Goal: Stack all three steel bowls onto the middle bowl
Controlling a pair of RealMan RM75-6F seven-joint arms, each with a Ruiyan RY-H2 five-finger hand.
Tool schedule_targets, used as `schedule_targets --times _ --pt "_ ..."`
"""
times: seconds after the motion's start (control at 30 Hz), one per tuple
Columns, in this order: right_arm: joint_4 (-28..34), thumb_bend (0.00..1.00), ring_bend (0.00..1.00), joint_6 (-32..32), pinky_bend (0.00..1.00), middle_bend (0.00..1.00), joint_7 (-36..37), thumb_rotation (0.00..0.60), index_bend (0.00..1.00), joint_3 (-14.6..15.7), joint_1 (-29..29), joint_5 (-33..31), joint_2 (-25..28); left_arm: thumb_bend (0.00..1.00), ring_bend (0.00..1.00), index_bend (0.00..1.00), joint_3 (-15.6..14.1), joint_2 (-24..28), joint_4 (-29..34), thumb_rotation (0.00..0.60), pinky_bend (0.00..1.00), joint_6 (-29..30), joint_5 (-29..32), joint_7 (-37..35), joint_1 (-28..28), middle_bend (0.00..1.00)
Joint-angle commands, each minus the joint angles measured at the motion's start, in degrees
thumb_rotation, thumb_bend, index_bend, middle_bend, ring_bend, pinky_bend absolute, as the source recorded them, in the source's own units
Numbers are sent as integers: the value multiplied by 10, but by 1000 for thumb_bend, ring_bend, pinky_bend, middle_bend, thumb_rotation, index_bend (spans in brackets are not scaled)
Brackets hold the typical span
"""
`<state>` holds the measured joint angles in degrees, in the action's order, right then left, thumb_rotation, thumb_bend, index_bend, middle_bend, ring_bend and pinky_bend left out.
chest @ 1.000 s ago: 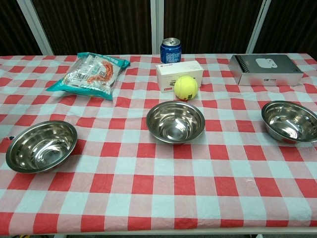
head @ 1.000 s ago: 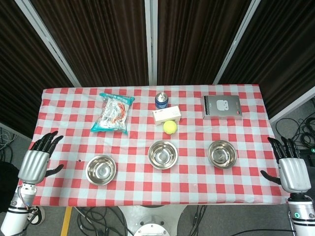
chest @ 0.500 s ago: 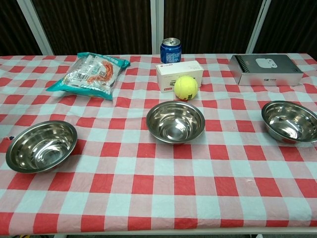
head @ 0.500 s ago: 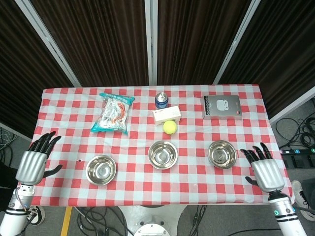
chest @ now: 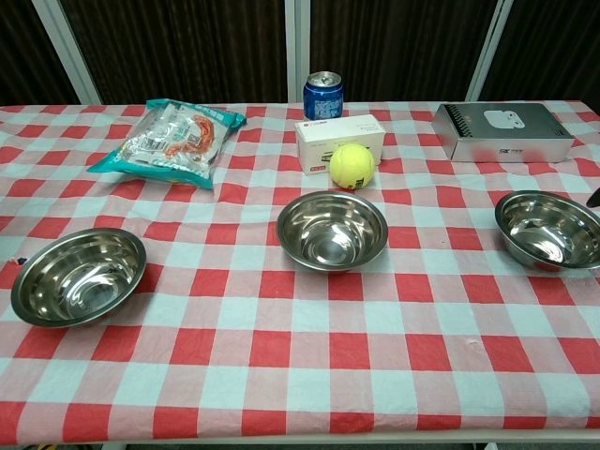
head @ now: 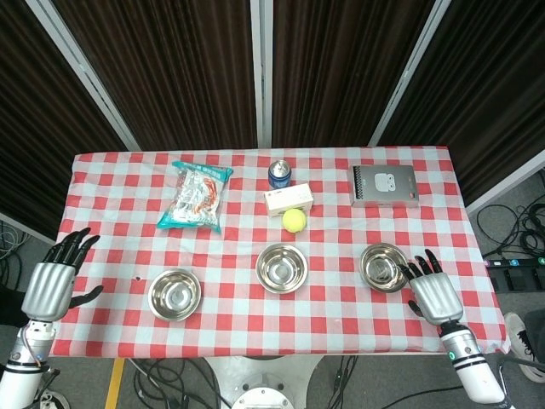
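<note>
1. The table (head: 247, 183) carries three bowls in a row, none stacked.
2. The right hand (head: 432, 290), empty with fingers spread, has moved in beside the right bowl (head: 384, 267), seemingly touching its rim.
3. The left hand (head: 51, 283) waits spread, apart from the left bowl (head: 174, 295); the middle bowl (head: 282, 267) stands untouched.

A robot test rig in a lab or studio space

Dark ribbed curtain panels (head: 170, 68) split by pale metal posts (head: 262, 72) close off the back, like a screened-off recording bay. The tabletop (head: 255, 319), under a red-and-white checked cloth, stands on a grey floor strewn with loose black cables (head: 519, 230) and a power strip (head: 515, 263). A yellow tape line (head: 114, 385) marks the floor, and part of the robot's own base (head: 260, 398) shows at the near edge.
</note>
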<state>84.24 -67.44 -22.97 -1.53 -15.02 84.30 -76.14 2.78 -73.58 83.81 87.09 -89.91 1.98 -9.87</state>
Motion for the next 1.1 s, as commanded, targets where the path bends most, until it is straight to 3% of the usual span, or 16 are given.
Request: schedule_targets --times 0.03,0.3,0.57,0.93,1.1 --pt "-14 151 131 19 19 277 -4 600 225 -2 -14 -5 -14 84 147 189 1 0 -5 600 260 1 1 -3 1 192" --pt "-48 151 132 52 18 283 -17 600 244 -4 -38 -22 -47 84 147 189 1 2 -17 600 260 2 3 -15 3 192" --pt "-77 163 139 52 15 342 -25 600 325 -5 -50 -22 -76 83 147 189 -1 0 -28 600 260 0 4 -24 4 192" --pt "-101 280 204 45 11 450 -29 600 478 -8 -58 -29 -103 84 147 189 -2 -2 -37 600 260 -1 3 -30 5 192" --pt "-109 326 206 48 11 462 -32 600 498 -7 -61 -35 -110 83 147 189 -4 -3 -42 600 260 -3 3 -31 5 192"
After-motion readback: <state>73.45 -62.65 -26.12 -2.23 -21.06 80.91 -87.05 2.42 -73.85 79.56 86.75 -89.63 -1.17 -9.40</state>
